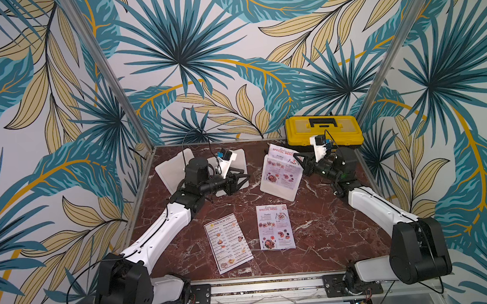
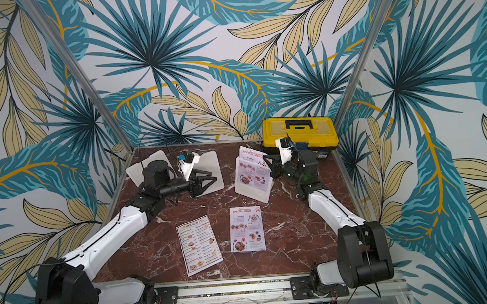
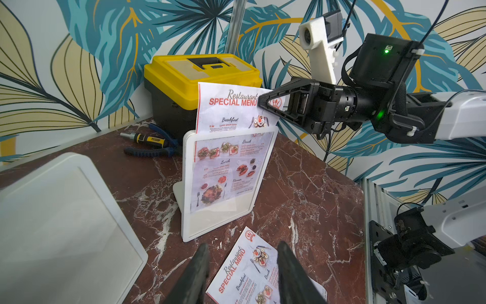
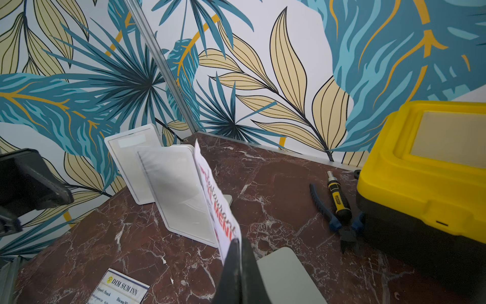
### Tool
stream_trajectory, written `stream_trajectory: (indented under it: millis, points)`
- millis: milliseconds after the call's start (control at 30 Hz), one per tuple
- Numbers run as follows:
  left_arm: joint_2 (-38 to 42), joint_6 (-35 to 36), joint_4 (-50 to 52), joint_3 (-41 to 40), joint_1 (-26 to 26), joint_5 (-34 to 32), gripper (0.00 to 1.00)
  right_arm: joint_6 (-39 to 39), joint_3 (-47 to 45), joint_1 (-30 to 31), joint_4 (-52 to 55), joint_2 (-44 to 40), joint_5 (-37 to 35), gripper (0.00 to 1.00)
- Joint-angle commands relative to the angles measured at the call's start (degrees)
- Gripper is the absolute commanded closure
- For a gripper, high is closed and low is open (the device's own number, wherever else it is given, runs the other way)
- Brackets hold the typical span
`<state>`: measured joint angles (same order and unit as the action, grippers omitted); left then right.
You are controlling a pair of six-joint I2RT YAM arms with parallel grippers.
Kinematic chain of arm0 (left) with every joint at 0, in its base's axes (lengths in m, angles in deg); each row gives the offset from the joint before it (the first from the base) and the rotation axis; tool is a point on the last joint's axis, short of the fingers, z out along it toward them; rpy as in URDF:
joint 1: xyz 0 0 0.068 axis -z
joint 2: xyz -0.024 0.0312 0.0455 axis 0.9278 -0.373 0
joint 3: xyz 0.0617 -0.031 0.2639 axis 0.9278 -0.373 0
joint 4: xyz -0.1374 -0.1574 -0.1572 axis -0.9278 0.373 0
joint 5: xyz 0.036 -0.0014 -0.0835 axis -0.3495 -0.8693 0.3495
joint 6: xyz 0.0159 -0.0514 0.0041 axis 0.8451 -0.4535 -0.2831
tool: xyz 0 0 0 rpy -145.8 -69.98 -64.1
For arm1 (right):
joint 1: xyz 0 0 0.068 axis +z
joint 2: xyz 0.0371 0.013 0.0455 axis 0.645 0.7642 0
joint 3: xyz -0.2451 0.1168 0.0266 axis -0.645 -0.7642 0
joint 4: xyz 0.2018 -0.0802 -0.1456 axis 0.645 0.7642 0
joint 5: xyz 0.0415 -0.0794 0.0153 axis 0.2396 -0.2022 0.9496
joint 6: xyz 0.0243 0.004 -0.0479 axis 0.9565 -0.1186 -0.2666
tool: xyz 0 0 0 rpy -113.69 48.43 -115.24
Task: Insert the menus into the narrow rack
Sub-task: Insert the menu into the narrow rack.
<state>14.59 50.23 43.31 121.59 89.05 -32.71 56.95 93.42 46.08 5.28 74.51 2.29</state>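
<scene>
The menus are three printed sheets. In both top views, a held Special Menu [image 1: 280,156] [image 2: 251,158] stands partway down inside the narrow rack [image 1: 279,192] [image 2: 254,194], a white upright holder right of centre. The sheet's red title sticks out above the rack. The right end effector [image 1: 297,157] [image 2: 266,160] is clamped on the sheet's upper corner. Lower in the frame, a flat Special Menu [image 1: 275,226] [image 2: 246,228] and a Dim Sum Inn menu [image 1: 228,246] [image 2: 199,245] lie side by side, not touching, on the red marble counter [image 1: 329,226] [image 2: 294,228]. Left of centre, the left end effector [image 1: 242,179] [image 2: 209,181] hovers with fingers apart, holding nothing. A yellow toolbox [image 1: 323,129] [image 2: 299,129] sits at the counter's upper right.

In the left wrist view, the narrow rack [image 3: 218,223] fills the centre, with the held Special Menu [image 3: 231,110] showing food photos behind its clear front. The right end effector [image 3: 263,101] pinches the sheet's top corner. At the bottom edge, the left end effector [image 3: 240,265] is empty, its dark fingers [image 3: 198,273] apart above the flat Special Menu [image 3: 252,279]. A screwdriver [image 3: 147,139] and pliers [image 3: 152,151] lie left of the rack.

In the right wrist view, at lower centre, the right end effector [image 4: 239,263] is closed on the edge of the held Special Menu [image 4: 218,210]. The Dim Sum Inn menu [image 4: 123,287] lies at lower left.
</scene>
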Motion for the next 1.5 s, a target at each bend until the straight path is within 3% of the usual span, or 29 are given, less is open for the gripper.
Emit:
stream_trajectory:
  millis: [0,400,467,600,700,1000,1200,1467]
  points:
    - [1.3,0.9,-0.5,-0.9,-0.3,0.1,0.57,-1.9,1.4,0.6,2.6,0.9,-0.7,1.0]
    - [1.3,0.9,-0.6,-0.8,-0.3,0.7,0.57,-0.9,-3.9,1.5,-2.8,0.9,-2.1,1.0]
    - [1.6,1.2,-0.5,-1.1,-0.3,0.5,0.57,-0.8,-3.2,1.6,-2.2,0.4,-2.2,0.92]
    - [2.0,1.3,-0.6,-1.3,-0.2,0.3,0.57,-0.3,-2.3,1.9,0.5,-2.7,-4.6,0.68]
    - [2.6,1.5,-0.5,-1.4,-0.2,0.4,0.57,0.6,-0.6,2.5,7.2,-6.6,-11.3,0.63]
    - [4.4,2.4,-0.6,-2.9,-0.3,0.0,0.57,6.1,4.8,8.6,24.0,-14.2,-35.8,0.61]
    - [4.4,1.8,-0.6,-2.5,-0.3,-0.1,0.56,3.9,14.1,15.9,34.9,-8.7,-50.7,0.63]
    - [5.2,2.5,-0.6,-3.0,-0.3,0.8,0.56,1.5,26.6,20.9,43.7,2.4,-56.7,0.62]
